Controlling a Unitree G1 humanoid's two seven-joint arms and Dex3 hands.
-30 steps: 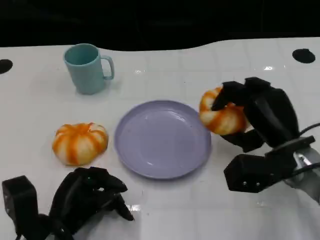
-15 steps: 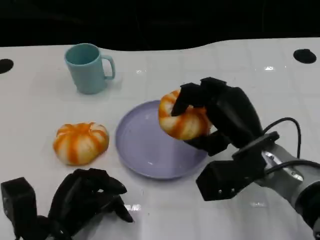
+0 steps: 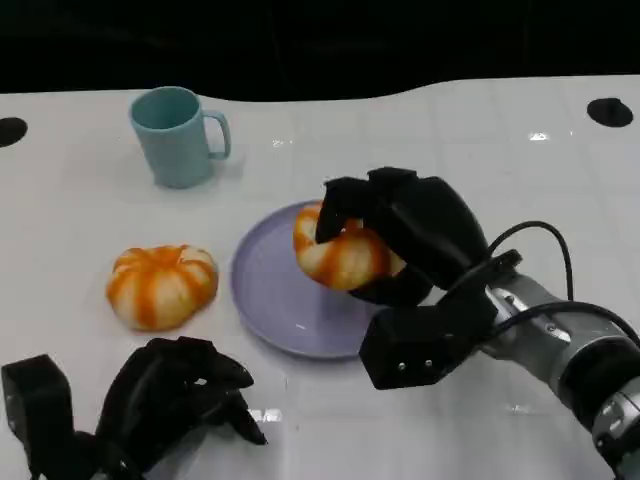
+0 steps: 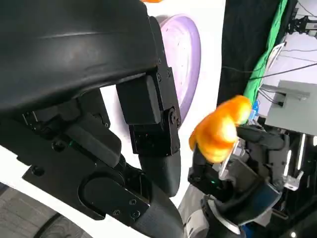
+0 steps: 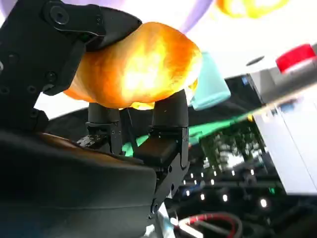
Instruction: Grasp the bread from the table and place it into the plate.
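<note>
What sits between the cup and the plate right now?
Nothing: in the head view, the stretch of white table between the cup and the plate is bare.

Plate [image 3: 275, 300] right part hidden (behind right hand [image 3: 420, 235]).

Right hand [image 3: 405, 235]: fingers wrapped around the bread [image 3: 342, 250], held over the plate [image 3: 275, 300], silver forearm reaching in from the side opposite the left hand. Left hand [image 3: 175, 395]: fingers curled inward, holding nothing, low at the plate's near side
</note>
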